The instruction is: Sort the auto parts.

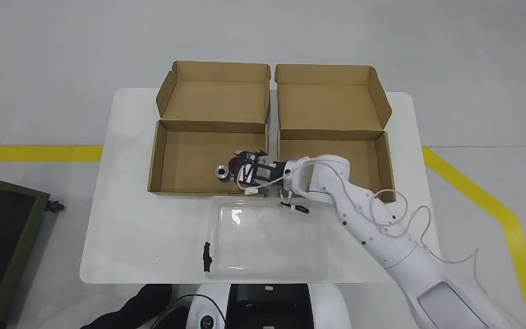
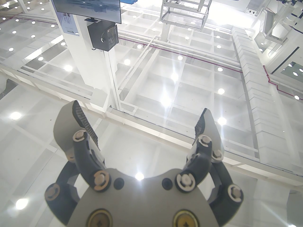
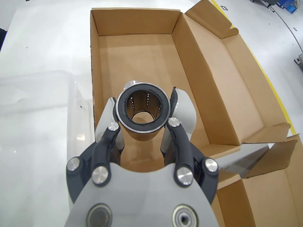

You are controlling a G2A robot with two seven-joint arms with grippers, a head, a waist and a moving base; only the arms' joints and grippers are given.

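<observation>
Bearing [image 3: 121, 109]: a cylindrical metal sleeve with a black end ring, held over the floor of the left box [image 1: 153, 164], toward its near wall and inner side
Right gripper [image 3: 143, 98]: fingers closed against the sleeve's two sides, its bore left in view
Left box: flaps folded open; another metal part is seen on the floor just beyond the sleeve
Right box [image 1: 329, 160]: set just beside, sharing the middle edge
Clear tray [image 1: 263, 238]: placed in front of both boxes, a black part [image 1: 205, 255] at its left rim
Left gripper [image 2: 140, 109]: spread wide, nothing held, aimed at the ceiling
</observation>
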